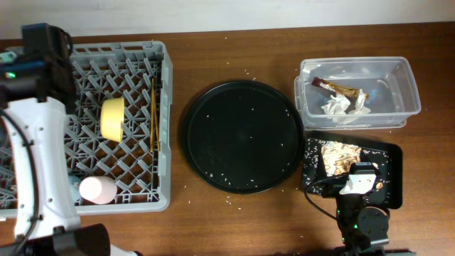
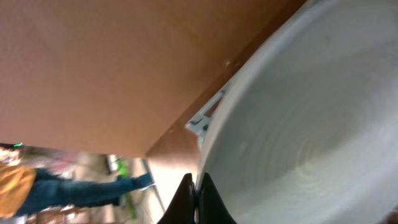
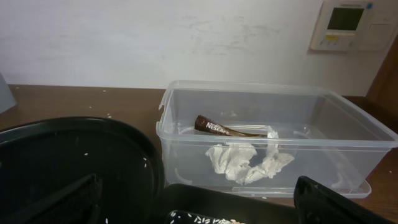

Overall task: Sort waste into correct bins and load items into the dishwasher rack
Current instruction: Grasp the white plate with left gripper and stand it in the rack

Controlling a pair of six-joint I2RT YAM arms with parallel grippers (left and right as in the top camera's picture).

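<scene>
The grey dishwasher rack at the left holds the yellow bowl, the chopsticks and the pink cup. My left arm hangs over the rack's left side. In the left wrist view my left gripper is shut on the rim of the pale plate. The clear tub holds the brown wrapper and the white napkin. Food scraps lie in the small black tray. My right gripper is open and empty over that tray. The blue cup is hidden.
The large round black tray, dotted with white crumbs, lies between the rack and the bins. The right wrist view shows the tub with the wrapper and the napkin straight ahead. A wall is behind it.
</scene>
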